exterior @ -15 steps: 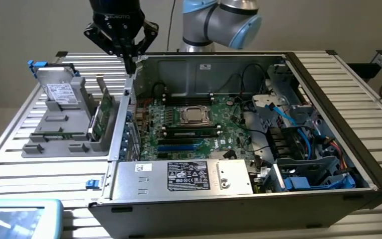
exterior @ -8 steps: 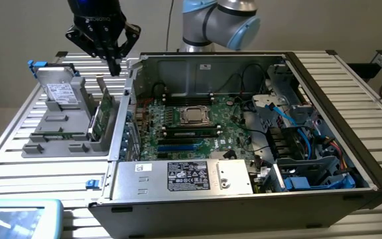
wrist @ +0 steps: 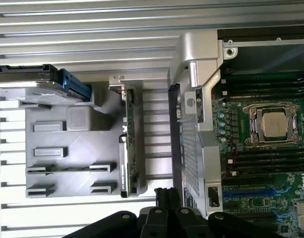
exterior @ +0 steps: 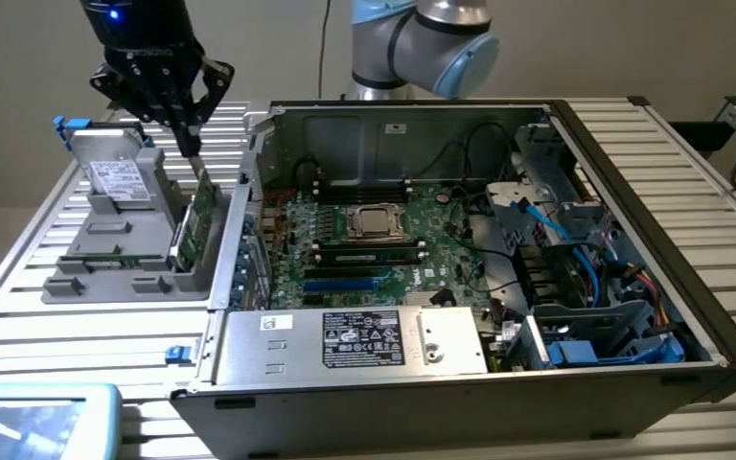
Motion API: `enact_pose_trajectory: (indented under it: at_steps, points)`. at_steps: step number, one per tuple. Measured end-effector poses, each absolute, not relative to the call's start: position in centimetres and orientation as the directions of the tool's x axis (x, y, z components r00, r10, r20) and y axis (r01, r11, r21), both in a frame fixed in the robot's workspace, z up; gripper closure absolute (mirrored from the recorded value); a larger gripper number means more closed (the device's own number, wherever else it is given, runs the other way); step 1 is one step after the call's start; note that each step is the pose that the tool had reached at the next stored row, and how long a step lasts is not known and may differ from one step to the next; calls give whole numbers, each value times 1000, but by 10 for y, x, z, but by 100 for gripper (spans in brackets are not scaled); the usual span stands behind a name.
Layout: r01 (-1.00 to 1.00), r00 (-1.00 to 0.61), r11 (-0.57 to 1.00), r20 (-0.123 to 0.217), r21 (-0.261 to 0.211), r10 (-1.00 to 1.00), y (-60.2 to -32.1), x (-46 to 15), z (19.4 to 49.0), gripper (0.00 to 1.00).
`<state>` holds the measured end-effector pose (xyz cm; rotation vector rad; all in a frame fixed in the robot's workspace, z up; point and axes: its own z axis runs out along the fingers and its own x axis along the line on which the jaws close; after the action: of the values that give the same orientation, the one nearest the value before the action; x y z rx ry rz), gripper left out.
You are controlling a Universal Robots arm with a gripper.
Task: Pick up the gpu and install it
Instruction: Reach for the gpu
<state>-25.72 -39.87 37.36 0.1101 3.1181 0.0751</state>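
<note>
The gripper (exterior: 179, 125) hangs empty, shut, with the gpu (exterior: 198, 218) standing on edge at its six o'clock.

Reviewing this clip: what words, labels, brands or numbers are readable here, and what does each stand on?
Nothing reads clearly enough to quote.
black label on the silver power supply box: white print, too small.
white label on the silver hard drive: blurred.
white sticker on the grey metal computer case: too small.
white marking on the green motherboard: unreadable.
</note>
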Motion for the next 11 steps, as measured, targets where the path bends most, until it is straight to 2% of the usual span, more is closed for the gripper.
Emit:
enact_pose_trajectory:
  at_steps: [11]
  points:
    - [70,-997,996,-19,49,71,-391,-290,355,88]
